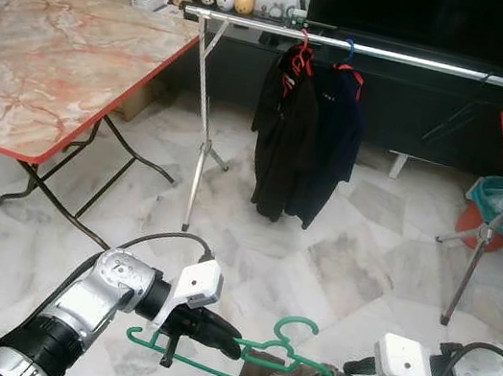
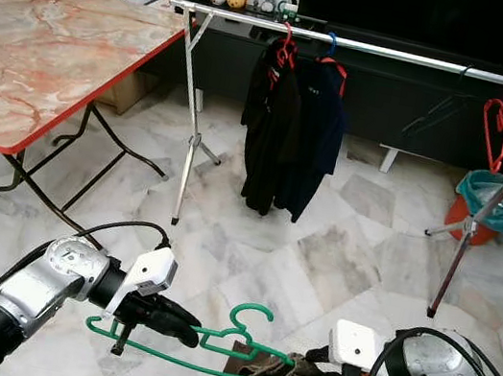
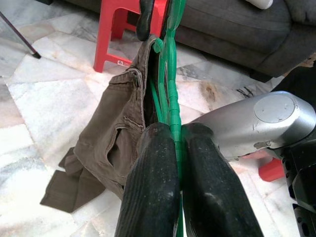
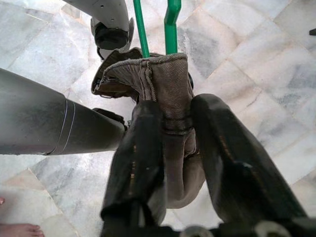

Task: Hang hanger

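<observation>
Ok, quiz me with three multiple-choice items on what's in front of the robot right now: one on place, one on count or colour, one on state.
1. Where is the green hanger?
A. On the rail
B. Held low in front of the robot
C. On the table

2. How many dark garments hang on the metal rail?
A. Two
B. Four
C. None

3. What is the right hand doing?
A. Hanging open
B. Holding the rail
C. Shut on the brown trousers

Answers: 1 B, the left hand pinches the hanger above the floor, short of the rail. 2 A, a black one and a navy one hang side by side. 3 C, the right wrist view shows the fingers clamping the brown cloth.
</observation>
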Available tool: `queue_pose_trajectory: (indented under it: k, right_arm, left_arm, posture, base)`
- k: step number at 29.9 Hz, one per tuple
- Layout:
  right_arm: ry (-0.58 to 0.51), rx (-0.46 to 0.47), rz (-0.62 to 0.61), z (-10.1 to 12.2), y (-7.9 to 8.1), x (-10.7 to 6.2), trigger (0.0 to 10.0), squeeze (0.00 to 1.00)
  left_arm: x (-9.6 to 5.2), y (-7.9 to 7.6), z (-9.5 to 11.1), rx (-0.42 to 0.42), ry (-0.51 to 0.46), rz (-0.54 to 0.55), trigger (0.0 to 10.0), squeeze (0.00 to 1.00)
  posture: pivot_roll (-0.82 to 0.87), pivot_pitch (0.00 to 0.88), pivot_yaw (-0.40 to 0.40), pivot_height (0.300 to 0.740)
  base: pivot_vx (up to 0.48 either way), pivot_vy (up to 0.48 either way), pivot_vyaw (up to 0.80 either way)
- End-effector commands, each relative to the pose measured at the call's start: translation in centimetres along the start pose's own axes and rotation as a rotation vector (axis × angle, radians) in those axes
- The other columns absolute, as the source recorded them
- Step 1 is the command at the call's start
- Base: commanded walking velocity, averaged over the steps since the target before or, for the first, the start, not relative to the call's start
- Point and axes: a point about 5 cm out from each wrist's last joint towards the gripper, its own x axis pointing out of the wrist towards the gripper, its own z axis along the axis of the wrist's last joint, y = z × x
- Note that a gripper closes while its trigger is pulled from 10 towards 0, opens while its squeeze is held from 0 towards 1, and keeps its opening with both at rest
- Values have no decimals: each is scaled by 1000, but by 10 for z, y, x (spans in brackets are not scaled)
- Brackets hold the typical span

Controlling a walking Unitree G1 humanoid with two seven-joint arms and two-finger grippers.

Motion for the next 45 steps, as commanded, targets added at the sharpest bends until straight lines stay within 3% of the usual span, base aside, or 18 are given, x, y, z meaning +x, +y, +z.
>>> queue_pose_trajectory:
  k: [1,12,24,30,45]
  right_arm:
    - [-2,-17,8,3,-3,2,0,0]
    - [-5,-22,11,6,-5,3,0,0]
    - [-84,-50,-25,21,-14,0,0,0]
    - [-156,-78,-58,36,-23,-2,0,0]
    - [-198,-114,-117,50,-35,-14,0,0]
  left_arm:
    - [0,1,7,28,-25,-6,10000,0]
    - [1,1,8,28,-28,-5,10000,0]
    - [2,1,6,26,-18,-9,10000,0]
    - [3,0,1,27,18,-10,10000,0]
    - [2,-3,-10,16,84,-23,10000,0]
  posture:
    - [73,0,-10,740]
    - [74,0,-11,740]
    - [73,0,-10,740]
    - [73,0,-10,740]
    - [71,0,-10,740]
  base:
    - [0,0,0]
    - [0,0,0]
    - [0,0,0]
    - [0,0,0]
    - [0,0,0]
